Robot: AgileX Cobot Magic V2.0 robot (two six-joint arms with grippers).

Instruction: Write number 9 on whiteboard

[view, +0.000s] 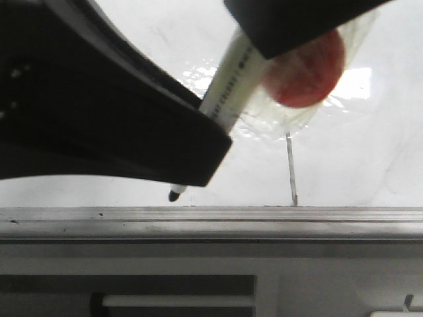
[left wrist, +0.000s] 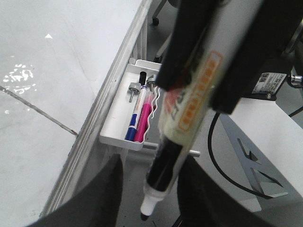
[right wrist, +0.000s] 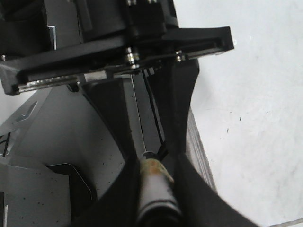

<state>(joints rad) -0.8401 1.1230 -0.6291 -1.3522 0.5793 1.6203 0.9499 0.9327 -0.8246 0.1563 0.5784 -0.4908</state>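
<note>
Front view: left gripper (view: 221, 142) clamps the marker (view: 228, 89), tip hovering off the whiteboard (view: 132, 39) beside the drawn stroke; a slip smears it. Right gripper (right wrist: 154, 184) also pinches a marker.

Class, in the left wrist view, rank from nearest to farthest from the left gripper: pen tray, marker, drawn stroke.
1. marker, between the fingers.
2. pen tray, beside the whiteboard edge.
3. drawn stroke, out on the whiteboard.
</note>
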